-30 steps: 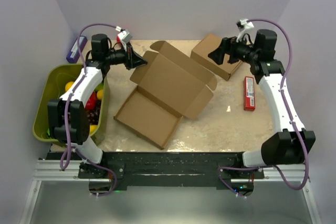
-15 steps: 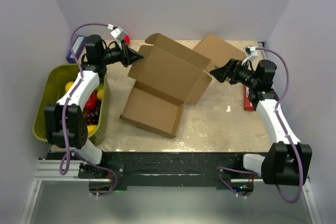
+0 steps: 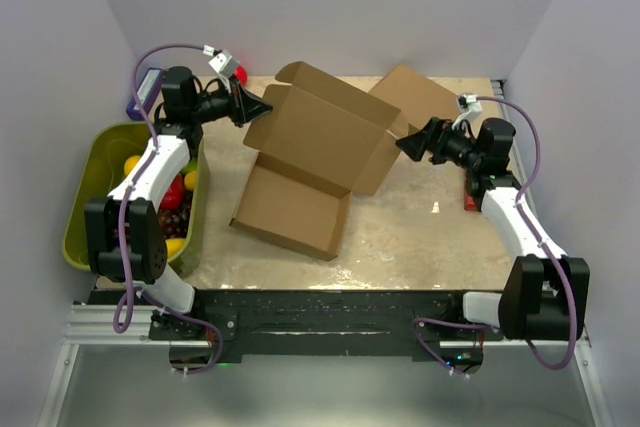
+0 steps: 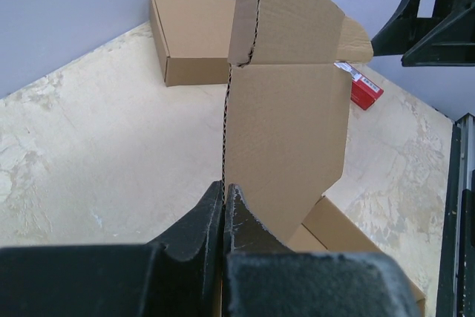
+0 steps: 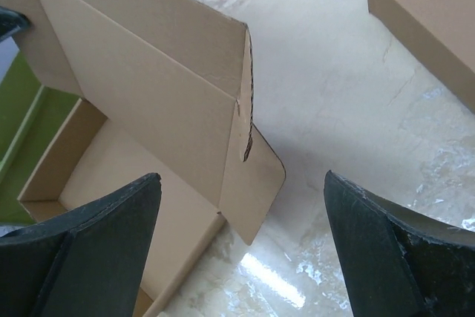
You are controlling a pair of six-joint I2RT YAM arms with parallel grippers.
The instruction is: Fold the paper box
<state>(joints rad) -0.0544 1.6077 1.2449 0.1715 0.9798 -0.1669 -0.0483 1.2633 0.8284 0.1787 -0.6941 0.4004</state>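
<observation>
The paper box (image 3: 310,152) is a brown corrugated sheet with its lid panel raised and its shallow tray part (image 3: 290,212) flat on the table. My left gripper (image 3: 262,107) is shut on the lid's left side flap; in the left wrist view the flap's edge (image 4: 225,131) runs into the pinched fingertips (image 4: 223,192). My right gripper (image 3: 408,139) is open and empty, just right of the lid's right side flap (image 5: 256,183), which shows between its spread fingers (image 5: 111,235) in the right wrist view.
A second, fully formed brown carton (image 3: 415,97) lies at the back right, seen too in the left wrist view (image 4: 189,38). A red packet (image 3: 472,187) lies by the right arm. A green bin (image 3: 85,197) of fruit stands at left. A red ball (image 3: 240,75) sits at the back.
My left gripper still holds the lid's left flap and the box has turned slightly. My right arm has come down and in toward the lid's right flap.
</observation>
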